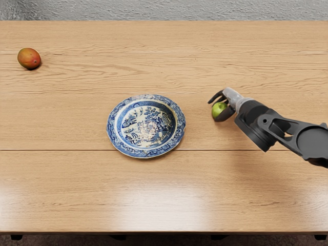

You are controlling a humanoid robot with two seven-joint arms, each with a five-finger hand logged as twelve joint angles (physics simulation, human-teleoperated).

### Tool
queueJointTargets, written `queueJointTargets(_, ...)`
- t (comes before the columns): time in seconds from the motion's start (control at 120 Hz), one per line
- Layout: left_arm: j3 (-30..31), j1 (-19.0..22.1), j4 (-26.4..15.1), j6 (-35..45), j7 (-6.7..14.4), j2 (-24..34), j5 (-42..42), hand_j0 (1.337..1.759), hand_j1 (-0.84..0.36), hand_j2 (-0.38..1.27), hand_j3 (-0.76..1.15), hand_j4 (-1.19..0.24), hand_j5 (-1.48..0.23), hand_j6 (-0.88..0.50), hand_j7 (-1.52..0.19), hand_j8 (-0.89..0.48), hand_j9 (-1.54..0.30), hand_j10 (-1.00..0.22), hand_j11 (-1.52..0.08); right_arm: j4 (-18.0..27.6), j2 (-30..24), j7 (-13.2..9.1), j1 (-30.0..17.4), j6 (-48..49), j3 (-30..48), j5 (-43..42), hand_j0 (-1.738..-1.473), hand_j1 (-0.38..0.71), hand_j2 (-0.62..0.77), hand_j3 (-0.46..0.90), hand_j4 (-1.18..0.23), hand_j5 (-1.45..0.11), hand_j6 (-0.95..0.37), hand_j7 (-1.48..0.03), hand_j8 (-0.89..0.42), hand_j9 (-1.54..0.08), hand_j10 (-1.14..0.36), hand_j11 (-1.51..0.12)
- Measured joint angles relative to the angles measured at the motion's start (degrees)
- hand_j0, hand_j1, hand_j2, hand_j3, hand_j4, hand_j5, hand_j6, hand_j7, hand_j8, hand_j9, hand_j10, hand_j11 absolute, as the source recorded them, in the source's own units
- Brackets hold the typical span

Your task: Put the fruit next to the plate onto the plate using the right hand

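Note:
A small green apple [219, 108] lies on the wooden table to the right of a blue-and-white patterned plate [146, 125]. My right hand [220, 105] reaches in from the right edge, and its dark fingers curl around the apple from above and from below. The apple looks to be resting on the table surface, about a hand's width from the plate's right rim. Nothing lies on the plate. The left arm does not show.
A red-orange mango [28, 58] sits far off at the table's back left corner. The table's far edge meets a grey wall, and the front edge runs along the bottom of the view.

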Motion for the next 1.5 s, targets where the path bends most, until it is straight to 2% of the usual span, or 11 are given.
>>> queueJointTargets(0.15,0.0,0.0,-0.01,0.0,0.0,0.0,0.0,1.658,0.35,0.0,0.0,0.0,0.0,0.0,0.0,0.0,0.0,0.0,0.0,0.05,-0.02,0.01,0.01,0.27,-0.02,0.3,-1.651,0.28,-0.05,0.0,-0.64,-0.7,-0.43,-0.77,-0.34,-0.71,-0.1,-0.99)
queueJointTargets(0.167,0.01,0.0,-0.01,0.0,0.0,0.0,-0.01,1.658,0.35,0.0,0.0,0.0,0.0,0.0,0.0,0.0,0.0,0.0,0.0,0.06,-0.03,0.02,0.01,0.31,-0.02,0.3,-1.65,0.29,-0.05,0.0,-0.65,-0.7,-0.42,-0.78,-0.34,-0.71,-0.11,-0.96)
queueJointTargets(0.258,0.01,0.0,-0.01,-0.01,0.0,0.0,-0.01,1.658,0.35,0.0,0.0,0.0,0.0,0.0,0.0,0.0,0.0,0.0,0.0,0.11,-0.16,0.11,0.05,0.48,0.01,0.54,-1.651,0.3,-0.01,0.0,-0.67,-0.74,-0.4,-0.81,-0.36,-0.67,-0.11,-0.96)
queueJointTargets(0.333,0.01,0.0,0.0,-0.01,0.0,0.0,-0.01,1.658,0.35,0.0,0.0,0.0,0.0,0.0,0.0,0.0,0.0,0.0,0.0,0.22,-0.45,0.14,0.07,0.59,0.41,0.9,-1.651,0.29,0.05,0.0,-0.67,-0.77,-0.44,-0.82,-0.36,-0.72,-0.17,-0.87)
queueJointTargets(0.458,0.01,0.0,0.0,0.0,0.0,0.0,0.0,1.658,0.35,0.0,0.0,0.0,0.0,0.0,0.0,0.0,0.0,0.0,0.0,0.35,-0.67,0.06,0.14,0.66,2.21,1.31,-1.653,0.28,0.12,0.0,-0.66,-0.81,-0.48,-0.84,-0.38,-0.79,-0.39,-0.86)
queueJointTargets(0.567,0.0,0.0,0.0,0.0,0.0,0.0,0.0,1.658,0.35,0.0,0.0,0.0,0.0,0.0,0.0,0.0,0.0,0.0,0.0,1.18,-0.84,0.06,0.37,1.17,4.19,1.47,-1.654,0.28,0.16,0.0,-0.65,-0.82,-0.51,-0.84,-0.39,-0.81,-0.46,-0.86)
queueJointTargets(0.817,0.0,0.0,0.0,0.0,0.0,0.0,0.0,1.658,0.35,0.0,0.0,0.0,0.0,0.0,0.0,0.0,0.0,0.0,0.0,7.38,-0.97,0.08,0.43,5.15,10.88,1.65,-1.655,0.29,0.19,0.0,-0.63,-0.85,-0.5,-0.83,-0.37,-0.84,-0.46,-0.86)
queueJointTargets(0.992,0.0,0.0,0.0,0.0,0.0,0.0,0.0,1.658,0.35,0.0,0.0,0.0,0.0,0.0,0.0,0.0,0.0,0.0,0.0,12.39,0.48,0.06,0.14,6.56,12.01,2.5,-1.655,0.29,0.18,0.0,-0.62,-0.84,-0.51,-0.82,-0.38,-0.83,-0.47,-0.84)
queueJointTargets(1.125,0.01,0.0,0.0,0.0,0.0,0.0,0.0,1.658,0.35,0.0,0.0,0.0,0.0,0.0,0.0,0.0,0.0,0.0,0.0,14.2,3.2,0.05,0.05,7.58,11.98,3.1,-1.655,0.29,0.18,0.0,-0.61,-0.84,-0.52,-0.82,-0.38,-0.83,-0.48,-0.83)
queueJointTargets(1.317,0.01,0.0,0.0,0.0,0.0,0.0,0.0,1.658,0.35,0.0,0.0,0.0,0.0,0.0,0.0,0.0,0.0,0.0,0.0,14.53,6.65,0.04,-1.49,8.82,11.57,3.4,-1.656,0.28,0.18,0.0,-0.6,-0.85,-0.53,-0.81,-0.38,-0.82,-0.48,-0.83)
queueJointTargets(1.5,0.01,0.0,0.0,0.0,0.0,0.0,0.0,1.658,0.35,0.0,0.0,0.0,0.0,0.0,0.0,0.0,0.0,0.0,0.0,11.27,9.5,0.04,-3.01,9.02,10.27,3.41,-1.656,0.29,0.18,0.0,-0.59,-0.86,-0.53,-0.81,-0.38,-0.82,-0.48,-0.82)
